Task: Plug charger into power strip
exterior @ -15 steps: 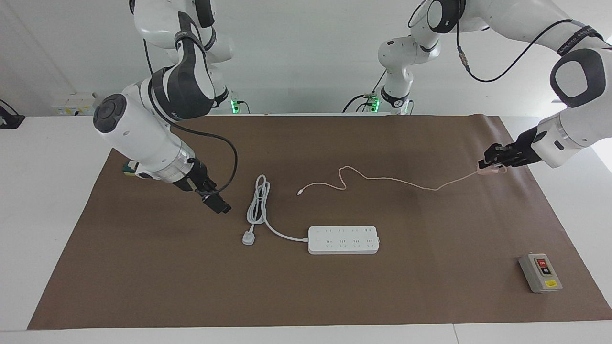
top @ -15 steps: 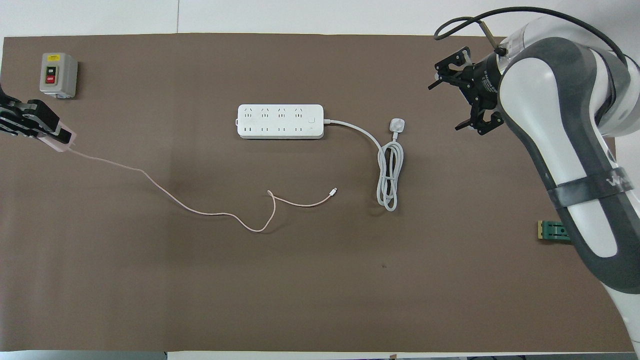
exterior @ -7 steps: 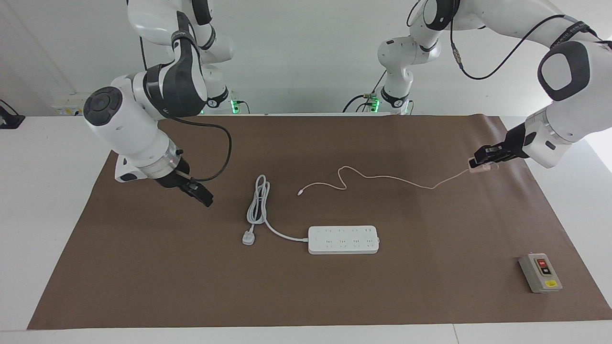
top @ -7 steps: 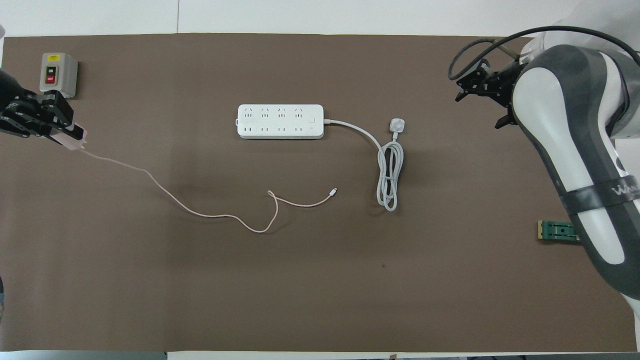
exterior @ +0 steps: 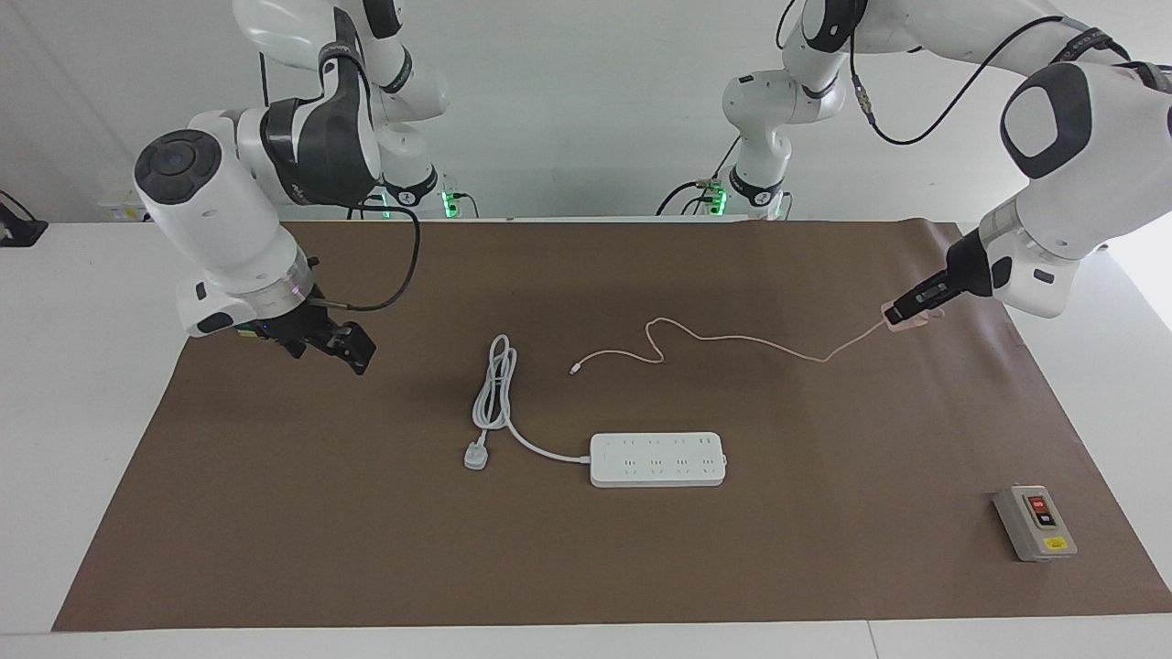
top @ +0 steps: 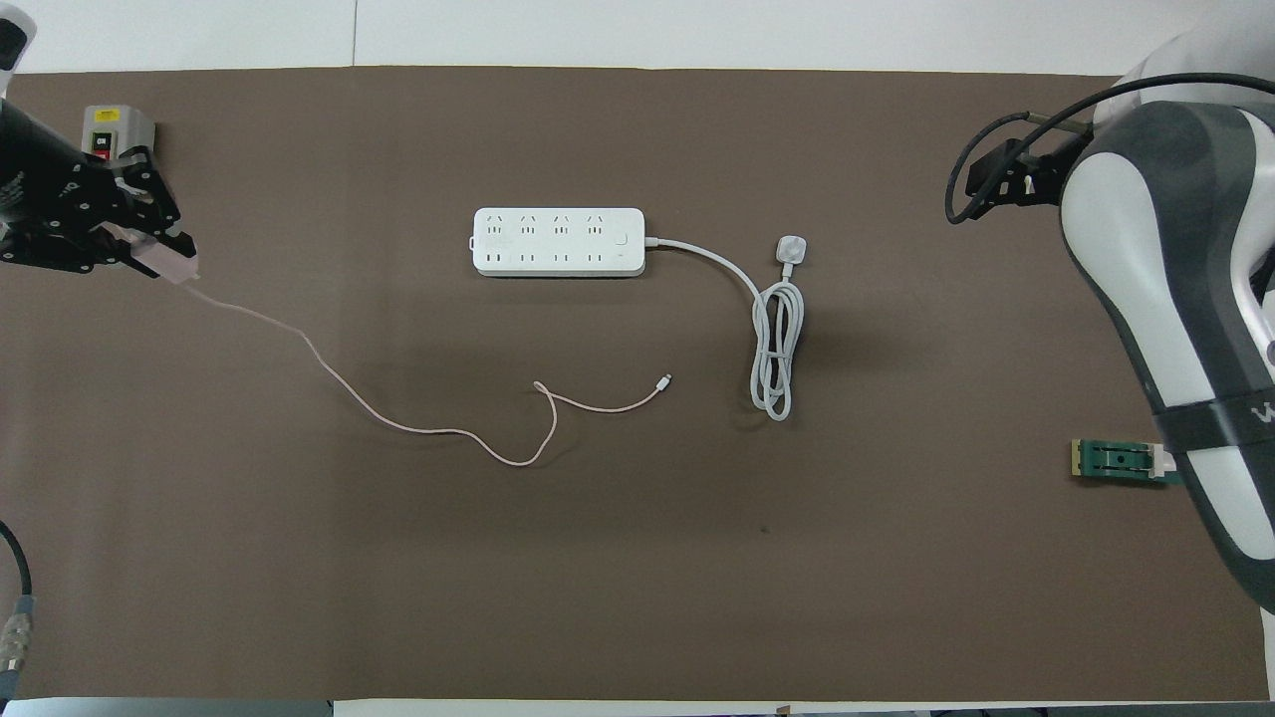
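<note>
Right gripper [exterior: 352,346]: raised over the brown mat [exterior: 275,513] at the right arm's end of the table, fingers spread wide, holding nothing. A small green block [top: 1114,460] lies on the mat near it, partly covered by the arm.

White three-pin plug [exterior: 475,455] and its looped thick cord [exterior: 494,384] lie beside the power strip [exterior: 657,459], which lies flat mid-table, sockets up and unobstructed.

The thin pink cable [exterior: 732,341] trails over the mat nearer to the robots than the strip.

Left gripper [exterior: 906,309]: clamped on the charger [exterior: 899,320], well above the mat. The grey switch box [exterior: 1035,523] lies well apart.
</note>
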Controlling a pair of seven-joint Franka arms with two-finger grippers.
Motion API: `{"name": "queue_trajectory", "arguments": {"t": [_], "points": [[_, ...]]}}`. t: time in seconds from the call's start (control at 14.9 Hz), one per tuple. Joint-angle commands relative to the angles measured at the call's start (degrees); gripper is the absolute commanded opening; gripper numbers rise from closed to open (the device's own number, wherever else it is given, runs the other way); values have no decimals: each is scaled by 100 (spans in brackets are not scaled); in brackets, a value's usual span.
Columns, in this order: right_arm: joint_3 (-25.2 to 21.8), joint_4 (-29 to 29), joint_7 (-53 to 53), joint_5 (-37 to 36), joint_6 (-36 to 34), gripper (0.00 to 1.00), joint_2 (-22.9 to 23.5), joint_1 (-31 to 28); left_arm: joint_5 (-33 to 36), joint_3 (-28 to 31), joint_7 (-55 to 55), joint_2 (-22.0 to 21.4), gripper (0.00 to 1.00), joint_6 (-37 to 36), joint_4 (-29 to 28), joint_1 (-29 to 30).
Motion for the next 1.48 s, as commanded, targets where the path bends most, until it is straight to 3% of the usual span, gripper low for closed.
{"name": "queue_trajectory", "arguments": {"t": [0.0,0.4,0.74,1.14,1.41], "points": [[36,-194,-741,-242,-11,100,-298,-189,135,52,-1748,139,0,600,-58,-440],[36,-185,-1289,-348,-335,100,-729,-269,372,61,-5043,244,0,1812,-593,-1143],[45,-194,-1701,-463,-810,100,-1195,-225,891,61,-7497,815,0,2516,-620,-1653],[45,-580,-2036,-489,-969,100,-1687,-278,1049,61,-8625,1290,0,2912,-620,-1856],[45,-668,-2439,-665,-943,100,-1793,-400,1278,78,-8873,1370,0,2931,-620,-2023]]}}
